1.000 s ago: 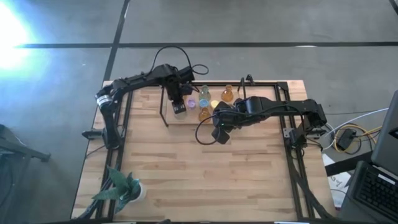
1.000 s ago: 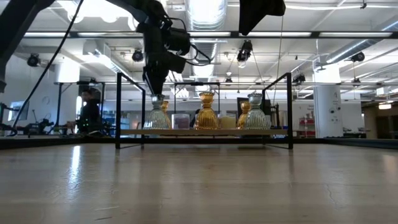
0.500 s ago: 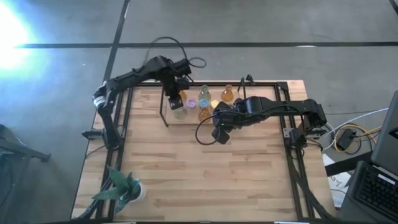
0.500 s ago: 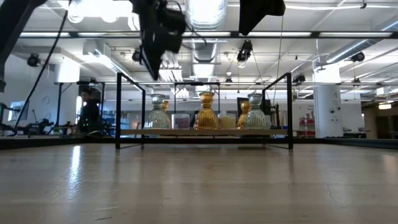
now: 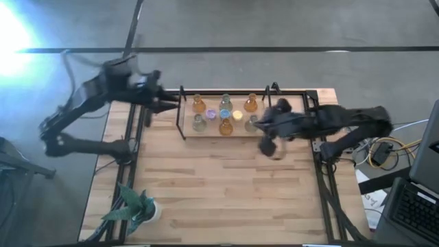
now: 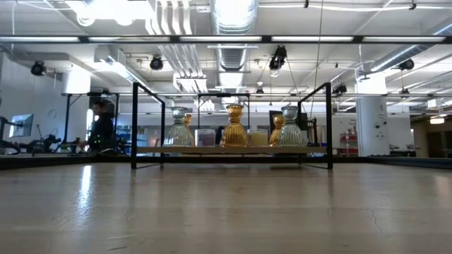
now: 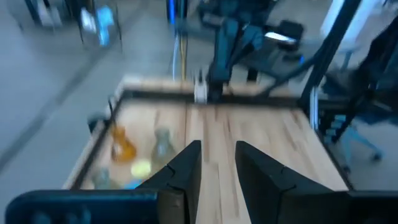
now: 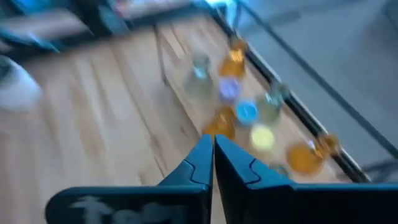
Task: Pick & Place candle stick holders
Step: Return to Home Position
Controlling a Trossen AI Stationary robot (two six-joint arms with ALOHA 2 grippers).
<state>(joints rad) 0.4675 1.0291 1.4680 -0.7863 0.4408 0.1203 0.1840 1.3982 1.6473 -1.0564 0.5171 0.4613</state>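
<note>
Several glass candle stick holders stand upright on their bases in a cluster at the table's far middle: amber, grey-green, amber, blue, yellow, amber. They show in a row in the low view. My left gripper is open and empty, left of the cluster near the far left corner; its fingers show apart in the left wrist view. My right gripper is shut and empty, on the near right side of the cluster; its fingertips meet in the right wrist view.
A black rod frame stands around the holders. A leafy green plant in a white pot stands at the near left corner. The wooden tabletop lies bare in the middle and near part. A person shows far off in the room.
My left gripper has risen off the grey-green holder and swung fast toward the table's left edge. The holder stays upright in the cluster. My right gripper has drawn back toward the table's right edge.
</note>
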